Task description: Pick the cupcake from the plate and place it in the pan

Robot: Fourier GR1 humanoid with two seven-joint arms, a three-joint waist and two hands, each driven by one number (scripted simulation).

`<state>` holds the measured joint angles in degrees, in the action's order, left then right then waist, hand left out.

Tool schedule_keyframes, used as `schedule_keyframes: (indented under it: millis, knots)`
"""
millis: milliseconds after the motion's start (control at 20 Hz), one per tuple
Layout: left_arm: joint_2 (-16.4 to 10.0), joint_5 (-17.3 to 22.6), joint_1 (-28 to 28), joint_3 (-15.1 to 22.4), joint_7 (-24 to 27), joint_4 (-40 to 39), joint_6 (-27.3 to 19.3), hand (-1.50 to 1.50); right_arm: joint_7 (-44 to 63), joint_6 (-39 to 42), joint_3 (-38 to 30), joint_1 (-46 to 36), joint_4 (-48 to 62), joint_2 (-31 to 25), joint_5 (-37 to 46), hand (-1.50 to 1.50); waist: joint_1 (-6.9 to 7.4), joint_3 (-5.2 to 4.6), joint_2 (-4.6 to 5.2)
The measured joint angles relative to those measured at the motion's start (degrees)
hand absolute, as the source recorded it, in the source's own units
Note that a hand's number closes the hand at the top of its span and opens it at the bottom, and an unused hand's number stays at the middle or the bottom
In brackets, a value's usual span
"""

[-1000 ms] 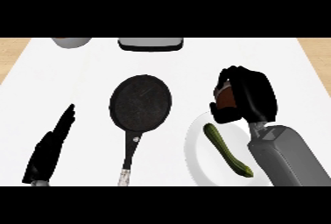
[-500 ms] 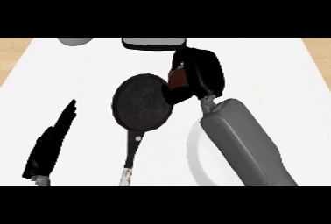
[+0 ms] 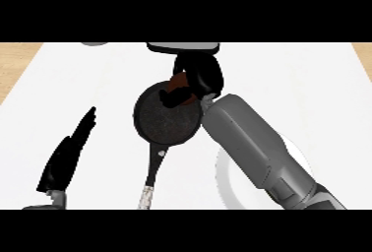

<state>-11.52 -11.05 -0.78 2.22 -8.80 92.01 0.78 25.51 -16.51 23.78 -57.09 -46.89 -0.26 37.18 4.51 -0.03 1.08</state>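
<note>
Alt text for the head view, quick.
The right robot hand, curled round the brown cupcake, is over the far edge of the pan. The plate shows lower right under the forearm; the left robot hand rests open at lower left.

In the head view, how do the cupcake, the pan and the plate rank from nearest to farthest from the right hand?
1. The cupcake: held in the right hand, over the pan's upper right rim.
2. The pan: just below and left of the hand.
3. The plate: lower right, partly behind the forearm.
</note>
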Motion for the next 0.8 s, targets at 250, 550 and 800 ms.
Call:
schedule_keyframes:
  millis: [250,550,800]
  knots:
    - [0.46,-0.34,1.92,0.77,-0.12,-0.76,0.42,0.0,-1.95,-0.53,4.68,-3.3,9.68,0.19,-4.91,1.5,1.84,-0.01,0.5]
    - [0.9,-0.48,3.3,1.86,0.15,-1.45,1.25,0.0,-3.15,1.96,4.01,-1.69,13.11,0.24,-16.71,-1.5,4.09,0.05,1.24]
    - [1.35,-0.89,4.55,2.46,0.08,-1.81,1.27,0.0,-5.92,0.11,1.62,-0.09,13.51,0.26,-27.01,-1.5,5.12,0.14,1.51]
